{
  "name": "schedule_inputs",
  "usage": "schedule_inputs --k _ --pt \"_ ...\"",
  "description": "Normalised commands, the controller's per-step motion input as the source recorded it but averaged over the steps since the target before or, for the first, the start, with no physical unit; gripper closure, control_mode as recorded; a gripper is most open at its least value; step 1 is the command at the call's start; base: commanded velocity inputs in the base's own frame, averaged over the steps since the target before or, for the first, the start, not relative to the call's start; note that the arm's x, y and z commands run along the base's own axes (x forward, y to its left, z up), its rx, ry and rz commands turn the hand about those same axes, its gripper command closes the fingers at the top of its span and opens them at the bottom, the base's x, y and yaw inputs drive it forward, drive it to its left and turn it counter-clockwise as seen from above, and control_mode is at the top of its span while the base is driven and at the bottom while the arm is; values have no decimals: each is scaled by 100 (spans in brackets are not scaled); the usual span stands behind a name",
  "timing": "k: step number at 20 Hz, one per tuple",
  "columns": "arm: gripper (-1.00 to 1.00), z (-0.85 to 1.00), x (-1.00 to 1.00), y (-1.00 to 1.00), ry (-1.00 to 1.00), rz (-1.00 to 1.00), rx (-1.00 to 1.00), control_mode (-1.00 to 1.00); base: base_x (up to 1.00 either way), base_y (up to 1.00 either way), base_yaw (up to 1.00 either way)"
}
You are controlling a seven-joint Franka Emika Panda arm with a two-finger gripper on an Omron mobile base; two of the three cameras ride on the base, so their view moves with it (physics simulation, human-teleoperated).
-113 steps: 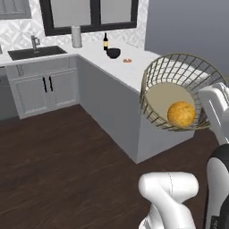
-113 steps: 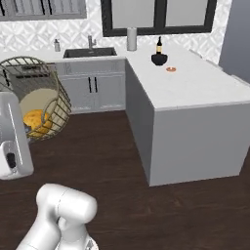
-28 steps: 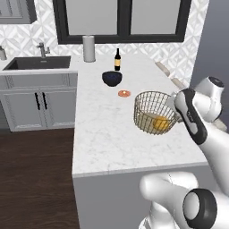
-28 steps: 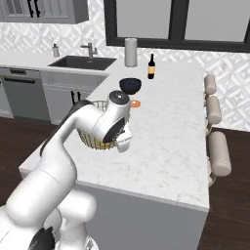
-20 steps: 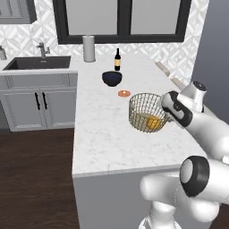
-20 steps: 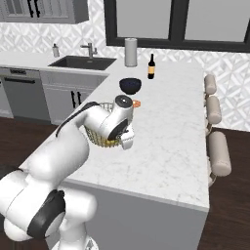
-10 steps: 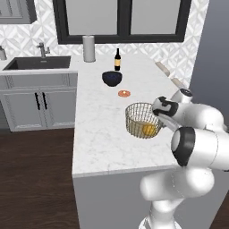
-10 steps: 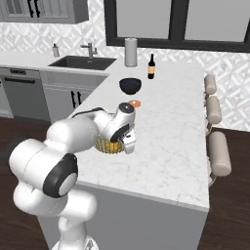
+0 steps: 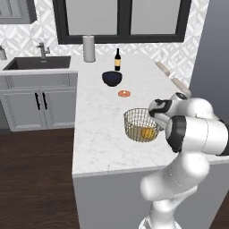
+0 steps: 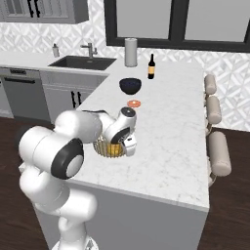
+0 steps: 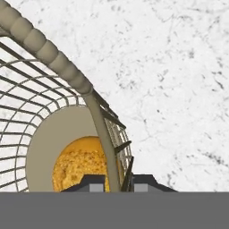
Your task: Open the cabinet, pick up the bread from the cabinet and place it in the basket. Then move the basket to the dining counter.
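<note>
I am looking over a kitchen where a white marble bench (image 9: 96, 134) is carrying everything that matters. The basket (image 9: 142, 126) is sitting upright on that bench, near the edge closest to me, and the bread (image 9: 146, 133) is lying inside it on the solid tan bottom. My hand (image 11: 115, 182) is pinching the basket's wire wall: in the hand view one dark tip is sitting inside the wires and the other outside, with a tan rib running up between them, so I am reading the jaws as closed narrowly on the basket. Holding it by the wall makes sense to me, since the thin wires are offering nothing wider to grasp and the bread is staying cupped below. In the right base view the arm is bending low across the bench to reach it, hand (image 10: 128, 141) pressed against the basket's (image 10: 108, 148) side. I judge the delivery nearly done, with only the release remaining. Beyond the basket a small orange disc (image 9: 125, 93), a dark bowl (image 9: 112, 78), a bottle (image 9: 117, 59) and a pale cylinder (image 9: 89, 48) are standing well apart from it. The bottle's label is too small to read, and I am finding no other writing.
</note>
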Motion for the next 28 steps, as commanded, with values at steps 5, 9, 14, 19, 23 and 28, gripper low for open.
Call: schedule_inputs --k 5,9,14,19,23,28 --pt "-100 -42 17 9 3 0 0 -100 0 0 0" --pt "-100 -4 -4 7 -4 0 0 -100 0 0 0" --pt "-100 6 -41 0 -12 0 1 -100 0 0 0" --pt "-100 38 -70 1 -10 3 0 -100 0 0 0" --pt "-100 88 -92 2 -3 15 0 -100 0 0 0" --pt "-100 87 -99 27 -6 13 0 -100 0 0 0"
